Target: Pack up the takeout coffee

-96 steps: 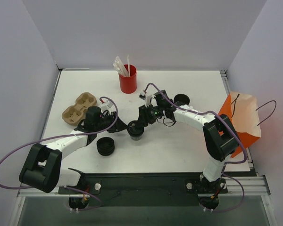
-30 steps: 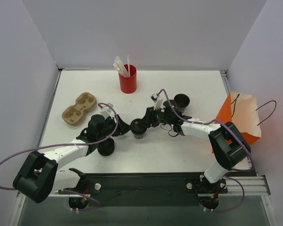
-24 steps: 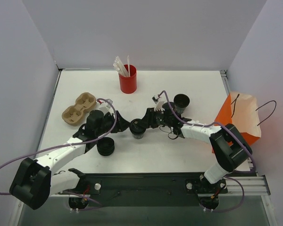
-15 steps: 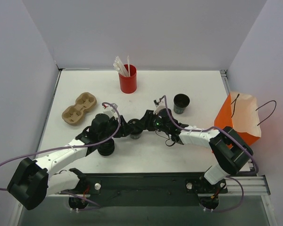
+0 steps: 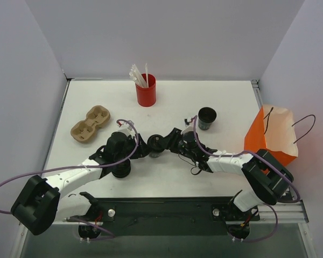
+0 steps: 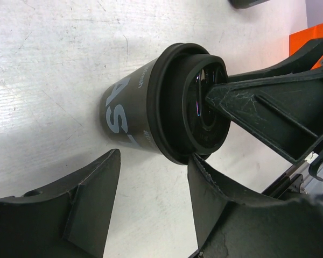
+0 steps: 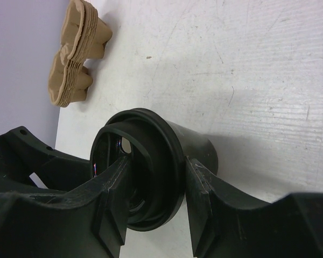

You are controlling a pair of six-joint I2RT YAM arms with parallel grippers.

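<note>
Cup [image 5: 155,145] stands upright mid-table with its lid [image 6: 189,102] on top, boxed in between both grippers. Right gripper [image 7: 159,164] reaches in from the right. Its jaws sit either side of the lid rim, both touching, so it reads as clamped on the lid. Left gripper [image 6: 155,159] is spread wide, with its jaws flanking the cup wall. One jaw is right at the rim and the other has table showing between it and the cup, so there is no grip there. Second cup [image 5: 206,117], no lid, stands behind and to the right, apart. Bag [image 5: 272,142] is at the right table edge, well apart. Carrier [image 5: 90,123] is back left, and the lid stack [image 5: 120,167] is just beside the left arm.

Step in hand, by my read: seating the lid.
- Left jaws should close on the cup wall below the rim, lightly, as a hard squeeze would likely dent it.
- Right should press straight down along the cup's axis, evenly, since sideways drag could tip the cup.
- Check the rim is flush all round before letting go; the far side cannot be told from here.

The second cup needs a lid, and neither cup is in the carrier or bag yet.
</note>
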